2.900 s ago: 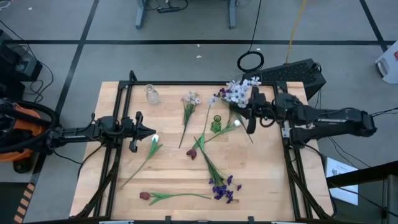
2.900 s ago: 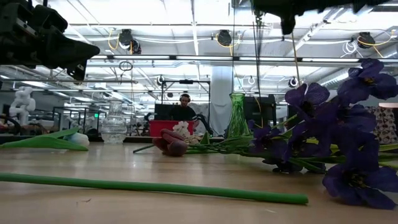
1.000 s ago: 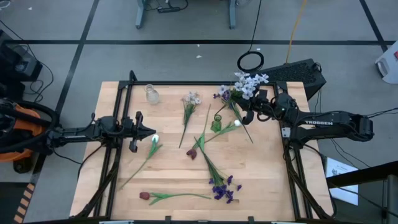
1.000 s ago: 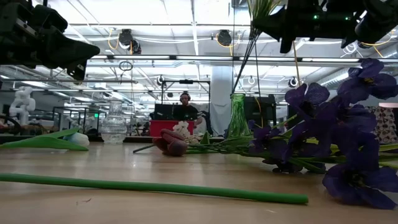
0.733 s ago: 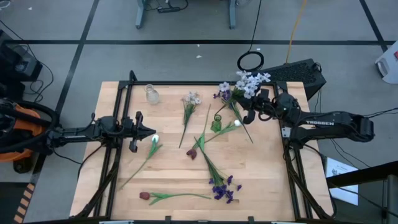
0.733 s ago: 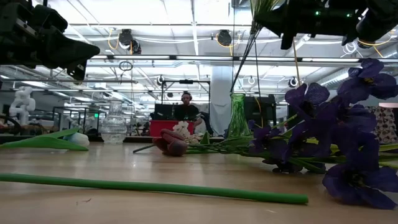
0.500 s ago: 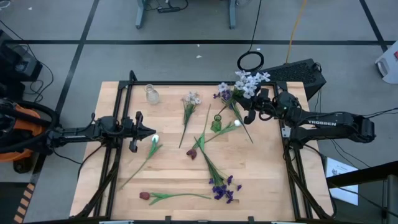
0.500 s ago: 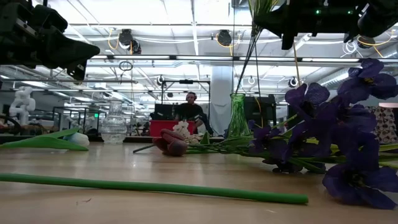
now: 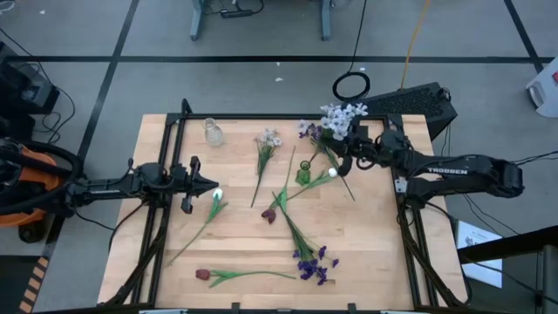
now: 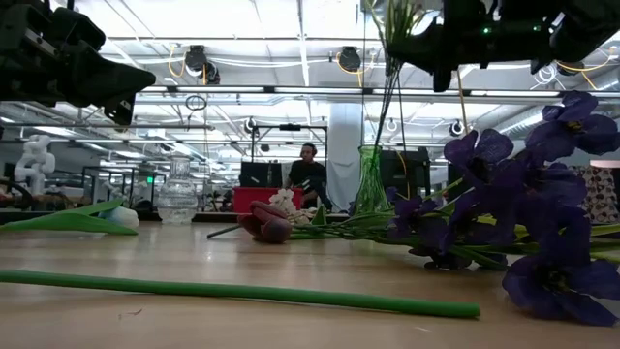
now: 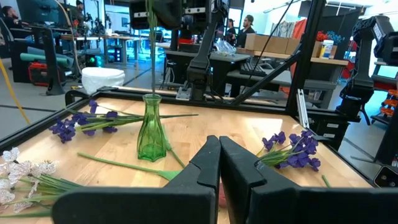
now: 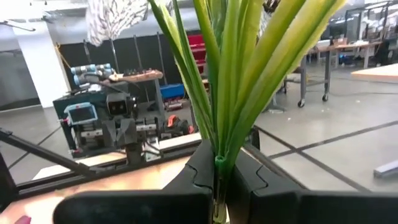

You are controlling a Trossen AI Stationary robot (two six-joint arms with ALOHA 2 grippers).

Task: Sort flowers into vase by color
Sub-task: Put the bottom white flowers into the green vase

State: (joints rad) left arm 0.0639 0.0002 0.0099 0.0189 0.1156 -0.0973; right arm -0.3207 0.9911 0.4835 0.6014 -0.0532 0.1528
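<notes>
We are pinching the pale flower bunch (image 9: 342, 119) by its light, springy stems in our right hand (image 9: 349, 150) above the green vase (image 9: 302, 173); our left hand (image 9: 202, 186), pressed together, is waiting far left.

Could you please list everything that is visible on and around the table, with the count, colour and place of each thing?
Green vase: one, green glass, middle of the table toward the right arm.
Clear vase: one, clear glass, far left part of the table.
Held flower: one pale white-lilac cluster, lifted beside the green vase, stem pointing down.
White-lilac flower: one, lying between the two vases.
Purple flowers: two, one at the near edge, right of centre, one behind the green vase.
Dark red tulips: two, one at the centre, one at the near left edge.
White tulips: two, one beside the left gripper, one right of the green vase.
Person: one, dark clothes, in the room behind.
Left gripper: shut, waiting at the left side.
Right gripper: shut on the held flower's stem.
</notes>
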